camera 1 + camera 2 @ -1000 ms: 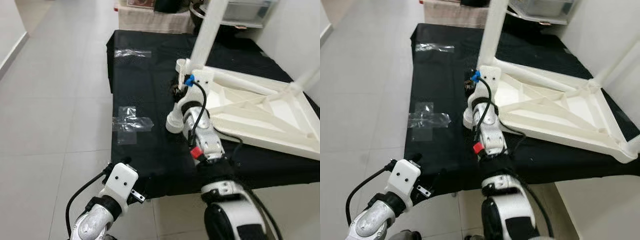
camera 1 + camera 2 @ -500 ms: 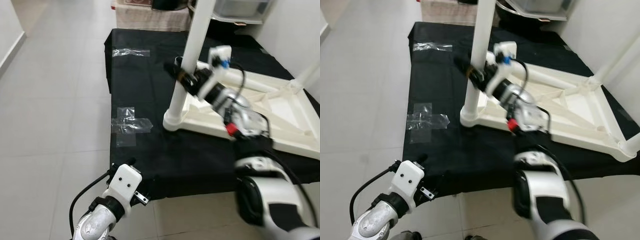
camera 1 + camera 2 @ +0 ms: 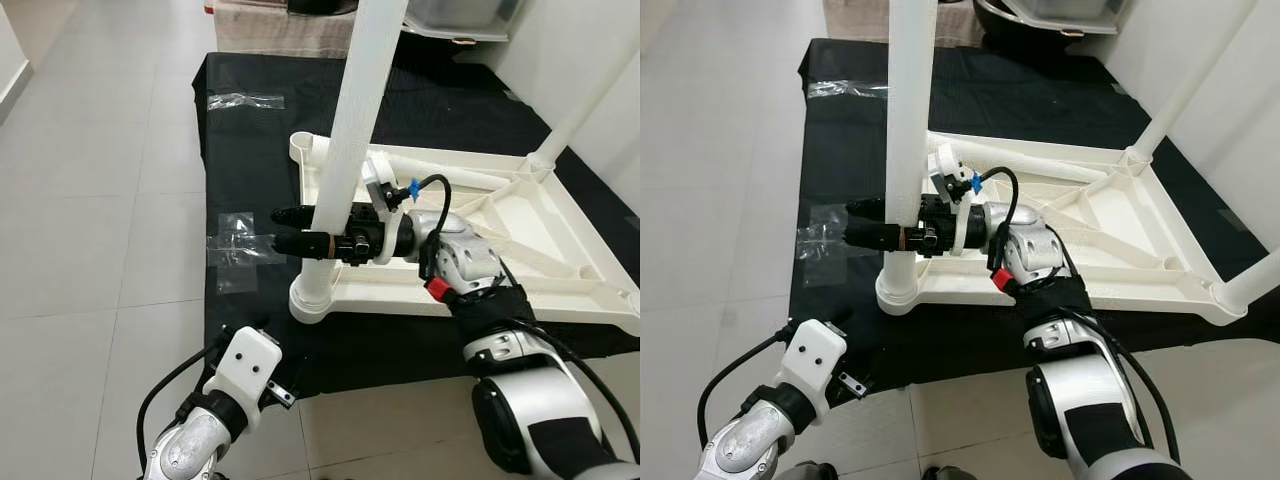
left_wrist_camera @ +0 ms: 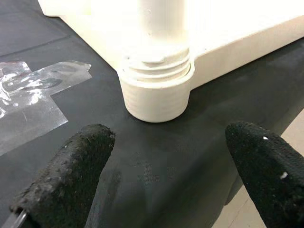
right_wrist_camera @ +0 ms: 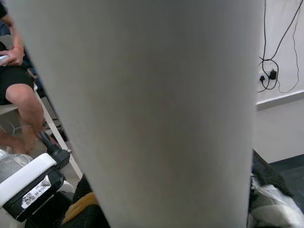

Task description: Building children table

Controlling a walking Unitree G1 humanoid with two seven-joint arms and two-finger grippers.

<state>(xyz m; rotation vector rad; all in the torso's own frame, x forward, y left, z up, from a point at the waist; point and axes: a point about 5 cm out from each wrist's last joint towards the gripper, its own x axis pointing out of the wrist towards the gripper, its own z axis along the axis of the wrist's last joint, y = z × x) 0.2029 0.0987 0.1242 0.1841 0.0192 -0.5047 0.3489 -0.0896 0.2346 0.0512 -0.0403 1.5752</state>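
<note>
White plastic children's table, lying upside down on a black cloth spread over a work table, its ribbed underside facing up so that the corner sockets are open to receive legs. One white table leg stands upright in the near-left corner socket, its threaded foot seated in the collar, which rests on the cloth just beside a patch of clear tape. Right gripper: reaching across the upturned top from the robot's right, its two black fingers set one on either side of the leg low on the shaft, closed around it; a hold this low and this square to the shaft would serve, in my judgement, to steady or turn the leg into its socket. The right wrist view has the pale shaft pressed up against the lens, with a seated person's legs in the background. Left gripper: held low at the near edge of the cloth, well apart from the leg, fingers spread wide and holding nothing, pointed toward the socket. A second leg stands fitted at the far-right corner.
</note>
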